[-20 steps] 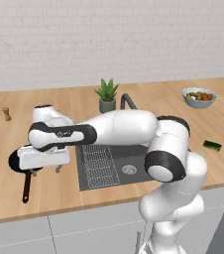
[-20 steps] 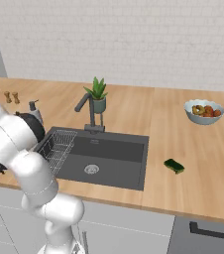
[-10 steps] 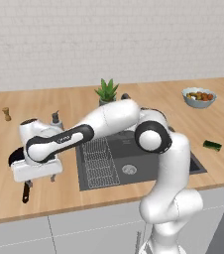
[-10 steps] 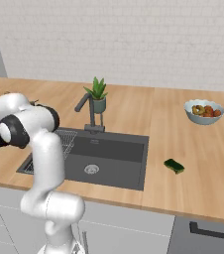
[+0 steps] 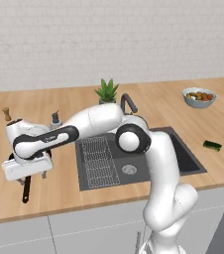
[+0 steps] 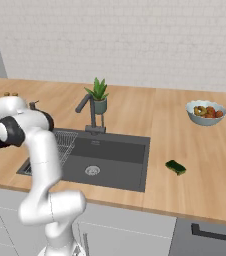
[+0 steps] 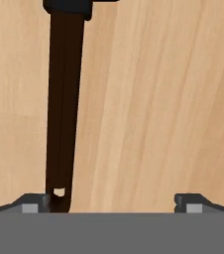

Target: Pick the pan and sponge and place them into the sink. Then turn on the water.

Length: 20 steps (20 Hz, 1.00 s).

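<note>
The black pan lies on the counter left of the sink; my hand covers most of it, and its long dark handle (image 5: 26, 191) pokes out toward the counter's front edge. In the hand view the handle (image 7: 62, 109) runs up the picture, its end just inside my left fingertip (image 7: 34, 202). My gripper (image 5: 33, 177) (image 7: 113, 203) hangs open right above the handle, holding nothing. The small green sponge (image 5: 212, 145) (image 6: 175, 167) rests on the counter right of the sink (image 5: 183, 154) (image 6: 120, 172). The dark gooseneck faucet (image 5: 129, 101) (image 6: 87, 110) stands behind the basin; no water runs.
A wire rack (image 5: 100, 158) fills the sink's left part. A grey soap dispenser (image 5: 55, 119) and a potted plant (image 5: 106, 92) stand behind the sink, two small shakers (image 5: 0, 114) at the far left, a fruit bowl (image 5: 199, 96) (image 6: 206, 111) at the back right.
The arm has stretched further left and lowered the hand over the pan's handle. The jaws stayed open. Pan and sponge have not moved.
</note>
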Available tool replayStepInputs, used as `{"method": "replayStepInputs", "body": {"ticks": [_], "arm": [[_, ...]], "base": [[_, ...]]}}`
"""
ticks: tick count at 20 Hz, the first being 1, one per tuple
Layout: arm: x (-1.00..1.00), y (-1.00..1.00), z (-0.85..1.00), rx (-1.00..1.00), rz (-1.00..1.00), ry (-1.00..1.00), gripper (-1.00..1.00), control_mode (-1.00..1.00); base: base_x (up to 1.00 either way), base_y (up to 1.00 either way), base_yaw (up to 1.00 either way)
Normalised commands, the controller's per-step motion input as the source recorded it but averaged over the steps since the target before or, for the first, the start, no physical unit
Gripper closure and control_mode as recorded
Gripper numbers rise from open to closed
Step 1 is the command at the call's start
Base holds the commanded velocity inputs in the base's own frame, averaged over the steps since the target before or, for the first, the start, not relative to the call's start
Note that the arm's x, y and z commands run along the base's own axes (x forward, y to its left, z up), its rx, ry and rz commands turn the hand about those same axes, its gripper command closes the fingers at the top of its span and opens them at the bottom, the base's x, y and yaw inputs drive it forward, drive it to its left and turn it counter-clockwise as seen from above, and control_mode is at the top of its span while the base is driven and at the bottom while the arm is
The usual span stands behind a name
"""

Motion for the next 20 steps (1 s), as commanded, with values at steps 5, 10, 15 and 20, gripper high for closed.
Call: {"method": "replayStepInputs", "body": {"ticks": [5,10,15,20], "arm": [[0.19,0.08,-0.47,0.0,0.0,0.0,-1.0,-1.0],[0.08,0.08,-0.32,0.0,0.0,0.0,-1.0,-1.0],[0.04,0.02,-0.28,0.0,0.0,0.0,-1.0,-1.0],[0.13,0.02,-0.19,0.0,0.0,-0.01,-1.0,-1.0]], "base": [[0.0,0.0,0.0],[0.0,0.0,0.0],[0.0,0.0,0.0],[0.0,0.0,0.0]]}}
